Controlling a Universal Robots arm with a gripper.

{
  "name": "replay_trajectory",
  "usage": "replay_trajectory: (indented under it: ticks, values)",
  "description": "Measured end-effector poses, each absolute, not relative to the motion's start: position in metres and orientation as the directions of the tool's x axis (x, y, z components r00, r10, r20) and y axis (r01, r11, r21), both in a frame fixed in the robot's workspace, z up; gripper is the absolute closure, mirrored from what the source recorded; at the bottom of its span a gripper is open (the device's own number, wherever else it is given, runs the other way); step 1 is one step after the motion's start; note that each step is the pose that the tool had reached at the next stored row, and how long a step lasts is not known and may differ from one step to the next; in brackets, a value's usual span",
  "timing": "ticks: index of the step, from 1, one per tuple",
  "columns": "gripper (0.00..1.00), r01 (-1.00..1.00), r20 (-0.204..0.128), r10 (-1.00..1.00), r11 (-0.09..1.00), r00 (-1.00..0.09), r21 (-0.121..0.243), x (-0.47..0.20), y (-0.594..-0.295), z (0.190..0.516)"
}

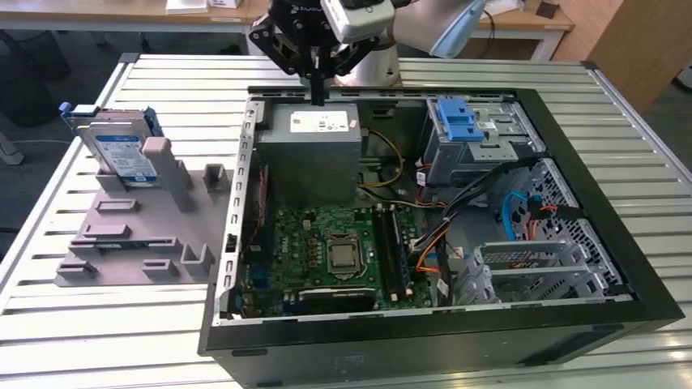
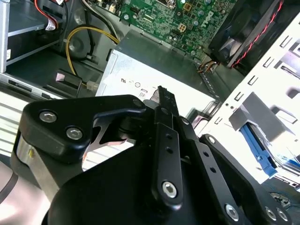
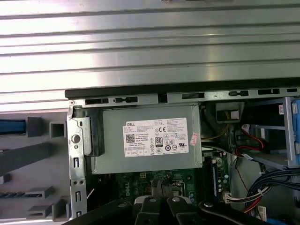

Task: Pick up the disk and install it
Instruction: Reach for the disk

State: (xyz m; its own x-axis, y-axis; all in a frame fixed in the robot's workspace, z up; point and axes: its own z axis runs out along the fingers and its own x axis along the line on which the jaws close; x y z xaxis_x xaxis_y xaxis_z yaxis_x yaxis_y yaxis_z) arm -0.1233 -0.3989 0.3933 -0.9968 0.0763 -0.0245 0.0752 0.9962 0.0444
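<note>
In the exterior view the top edge is cutting off the arm (image 1: 368, 18) above its gripper (image 1: 317, 99) and a post (image 1: 158, 162) of the grey fixture (image 1: 119, 243) is hiding part of the disk (image 1: 117, 152), while in the first wrist view the gripper's linkage is covering part of the motherboard (image 3: 119, 187).

An open computer case (image 1: 433, 340) lies on the tabletop (image 1: 649, 203); just beside it, on the exterior view's left, sits a holder (image 1: 130, 251) with the disk (image 1: 117, 154) standing upright at its far end. Inside the case in that view, the power supply (image 1: 313, 154) fills the far-left corner, the motherboard (image 1: 324, 243) lies nearer the camera, and drive cages (image 1: 481, 142) line the right. The jaws hang over the power supply.
</note>
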Motion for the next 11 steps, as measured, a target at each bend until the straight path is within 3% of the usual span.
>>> replay_trajectory:
  ticks: [11]
  values:
    - [0.89,0.075,-0.024,0.076,0.996,-0.997,0.044,-0.1306,-0.3988,0.3931]
